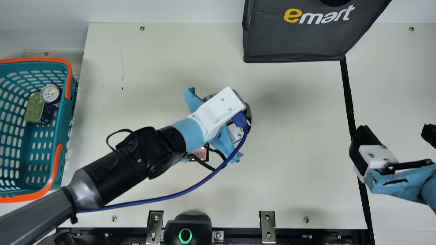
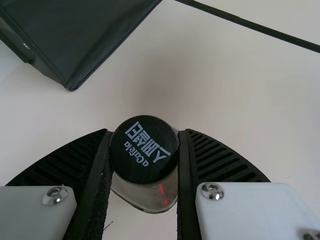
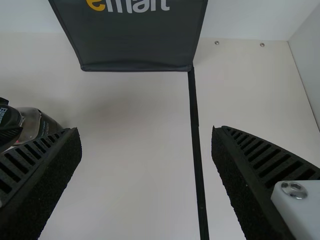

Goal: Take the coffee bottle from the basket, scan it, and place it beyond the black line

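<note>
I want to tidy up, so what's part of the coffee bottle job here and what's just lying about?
Part of the job:
- black-capped coffee bottle, in my left gripper
- teal plastic basket
- long black line
- black green-ringed device, probably the scanner

Lying about:
- round silver-topped can
- flat-topped greenish-gold tin
- dark grey bag

"What's the surface like?"

"A cream table [image 1: 293, 153], with a thin scratch [image 1: 122, 64] and a small dark speck [image 1: 122, 88] toward the far left."

"And on it?"

"A dark bag [image 1: 299, 41] at the far side. From its lower right corner, a black line [image 1: 347, 95] runs to the near edge. A teal basket [image 1: 60, 149] with orange handles sits at the left."

"Any hardware?"

"Two metal brackets [image 1: 267, 221] at the near edge, and screws [image 1: 142, 28] near the borders."
</note>
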### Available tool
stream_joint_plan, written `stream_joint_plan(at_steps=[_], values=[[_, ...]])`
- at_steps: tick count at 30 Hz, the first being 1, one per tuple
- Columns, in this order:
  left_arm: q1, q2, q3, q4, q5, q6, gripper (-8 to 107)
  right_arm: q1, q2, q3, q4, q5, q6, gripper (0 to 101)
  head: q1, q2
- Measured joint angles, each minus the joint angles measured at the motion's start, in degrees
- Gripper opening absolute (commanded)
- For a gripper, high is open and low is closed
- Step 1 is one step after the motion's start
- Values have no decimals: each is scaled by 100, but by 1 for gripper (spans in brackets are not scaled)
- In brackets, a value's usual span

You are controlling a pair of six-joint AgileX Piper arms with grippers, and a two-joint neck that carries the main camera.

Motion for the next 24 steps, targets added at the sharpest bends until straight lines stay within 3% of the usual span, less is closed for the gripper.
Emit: stream_joint_plan(at_steps=[12, 24], values=[[18, 22, -22, 1, 55, -11, 90, 0, 0, 0, 0, 0, 0, 91, 0, 0], [77, -27, -88, 199, 69, -238, 90, 0, 0, 0, 0, 0, 0, 91, 0, 0]])
